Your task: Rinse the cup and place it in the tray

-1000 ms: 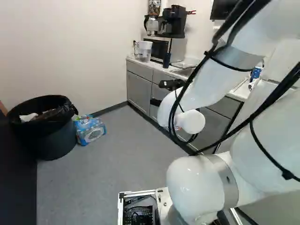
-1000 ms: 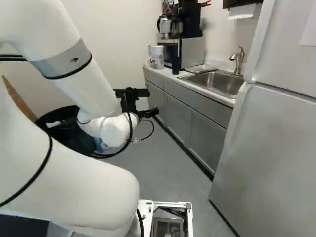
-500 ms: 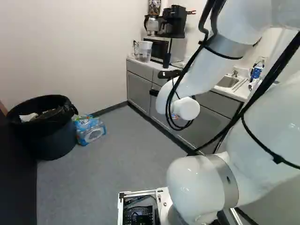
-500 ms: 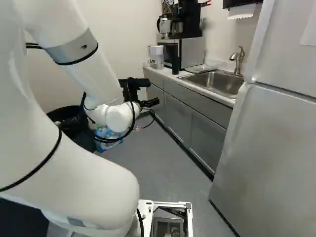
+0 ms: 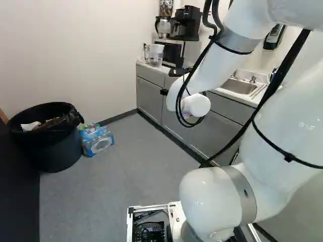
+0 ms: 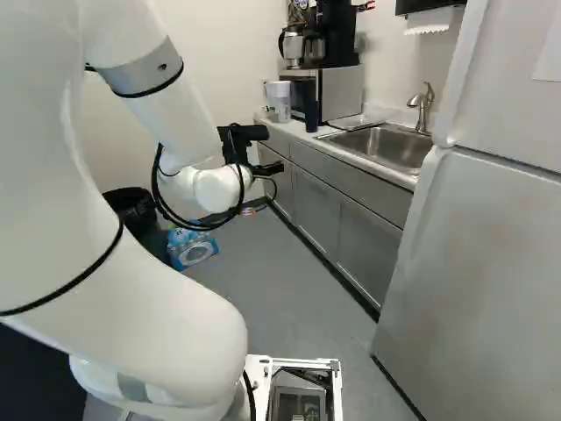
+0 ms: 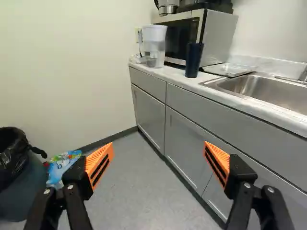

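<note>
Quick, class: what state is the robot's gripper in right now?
Black two-fingered gripper with orange pads: open, holding nothing.

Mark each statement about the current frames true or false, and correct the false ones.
1. The gripper is open, with nothing gripped. True.
2. The dark blue cup stands in the sink. False: it stands on the counter, outside the sink.
3. The cup is upright. True.
4. The coffee maker sits on the floor. False: it is on top of the microwave.
5. The tray lies beside the sink. True.
</note>
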{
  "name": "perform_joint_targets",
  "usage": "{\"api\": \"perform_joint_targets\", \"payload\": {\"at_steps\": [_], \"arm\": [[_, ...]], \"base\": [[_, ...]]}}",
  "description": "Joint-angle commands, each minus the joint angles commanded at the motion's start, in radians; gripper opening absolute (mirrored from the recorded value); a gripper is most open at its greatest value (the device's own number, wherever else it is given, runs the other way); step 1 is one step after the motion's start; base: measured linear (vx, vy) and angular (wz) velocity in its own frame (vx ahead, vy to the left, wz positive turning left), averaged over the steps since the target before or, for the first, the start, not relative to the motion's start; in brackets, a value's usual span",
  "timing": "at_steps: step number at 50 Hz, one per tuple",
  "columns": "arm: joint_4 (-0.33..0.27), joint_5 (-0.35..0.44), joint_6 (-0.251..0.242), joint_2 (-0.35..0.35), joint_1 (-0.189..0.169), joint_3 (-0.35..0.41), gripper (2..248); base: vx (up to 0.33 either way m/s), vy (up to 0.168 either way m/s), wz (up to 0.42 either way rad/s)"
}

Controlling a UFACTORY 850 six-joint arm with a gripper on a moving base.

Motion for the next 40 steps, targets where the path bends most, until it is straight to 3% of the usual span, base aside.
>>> {"api": "perform_joint_targets", "payload": {"at_steps": [16, 40], "arm": [[0.000, -0.036, 0.000, 0.003, -0.024, -0.035, 247], [0.000, -0.092, 0.000, -0.016, -0.090, -0.111, 247]], "base": [[0.000, 0.000, 0.000], [0.000, 0.000, 0.000]]}}
